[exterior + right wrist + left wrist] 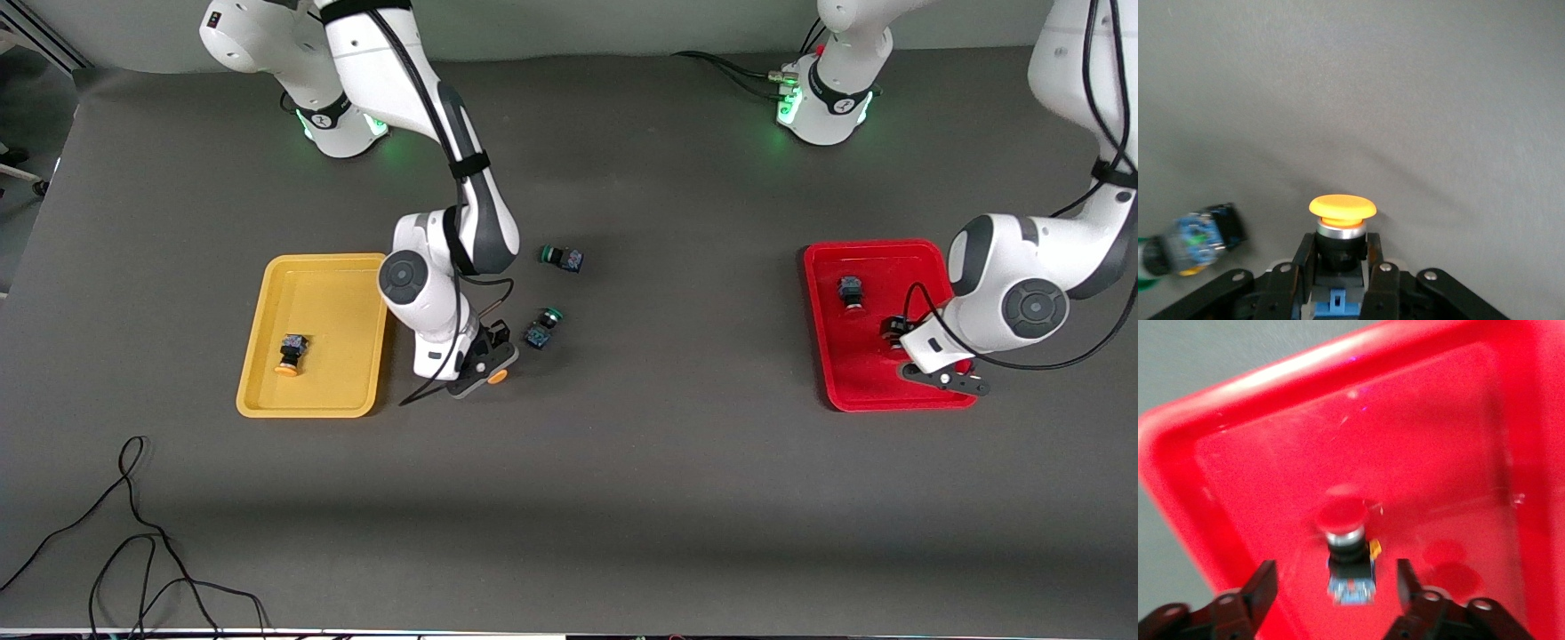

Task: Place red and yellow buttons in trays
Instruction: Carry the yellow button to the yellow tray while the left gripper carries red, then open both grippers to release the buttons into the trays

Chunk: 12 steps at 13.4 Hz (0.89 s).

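Observation:
My right gripper (491, 369) (1340, 247) is shut on a yellow button (498, 376) (1341, 217), low over the table between the yellow tray (338, 276) and a green-capped switch. A second yellow button (291, 354) lies in the yellow tray. My left gripper (956, 380) (1337, 577) is open over the red tray (836, 373) (1238, 400). A red button (1348, 547) lies on the tray floor between its spread fingers, touching neither. Another red button (851, 292) lies in the same tray, farther from the front camera.
Two green-capped switches lie on the table beside my right gripper, one (540, 329) (1195, 240) close to it and one (562, 258) farther from the front camera. A loose black cable (133, 533) lies near the table's front edge at the right arm's end.

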Available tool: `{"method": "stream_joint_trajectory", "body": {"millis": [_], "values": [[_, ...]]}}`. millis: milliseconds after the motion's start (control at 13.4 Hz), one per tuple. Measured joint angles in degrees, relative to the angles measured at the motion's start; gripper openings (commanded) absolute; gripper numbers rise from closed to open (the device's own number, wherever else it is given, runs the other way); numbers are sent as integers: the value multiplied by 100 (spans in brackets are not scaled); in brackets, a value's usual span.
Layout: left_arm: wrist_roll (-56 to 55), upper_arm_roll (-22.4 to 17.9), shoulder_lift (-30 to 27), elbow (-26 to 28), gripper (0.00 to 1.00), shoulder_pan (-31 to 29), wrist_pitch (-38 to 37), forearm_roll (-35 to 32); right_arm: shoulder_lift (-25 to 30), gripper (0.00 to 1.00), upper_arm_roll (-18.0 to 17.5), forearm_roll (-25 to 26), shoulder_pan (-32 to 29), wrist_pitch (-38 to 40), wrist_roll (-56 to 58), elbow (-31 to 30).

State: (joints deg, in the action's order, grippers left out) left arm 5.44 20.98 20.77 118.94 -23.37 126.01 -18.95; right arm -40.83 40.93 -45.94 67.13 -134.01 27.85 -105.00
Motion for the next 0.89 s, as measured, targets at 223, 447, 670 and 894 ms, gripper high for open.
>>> {"method": "stream_joint_trajectory", "body": {"millis": [223, 447, 670, 894], "values": [[-55, 363, -986, -204, 100, 48, -1006, 521, 452, 0, 713, 607, 96, 1613, -1330, 572], [-402, 536, -1834, -721, 100, 243, -2142, 781, 888, 0, 1203, 1048, 109, 2487, -1928, 755], [-556, 560, -2049, -1677, 100, 405, -2881, 1191, 1052, 0, 1861, 1427, 61, 2719, -1785, 315], [-560, 411, -1991, -1951, 100, 520, -2922, 1270, 1108, 0, 2308, 1460, -35, 2247, -1040, -573]]}}
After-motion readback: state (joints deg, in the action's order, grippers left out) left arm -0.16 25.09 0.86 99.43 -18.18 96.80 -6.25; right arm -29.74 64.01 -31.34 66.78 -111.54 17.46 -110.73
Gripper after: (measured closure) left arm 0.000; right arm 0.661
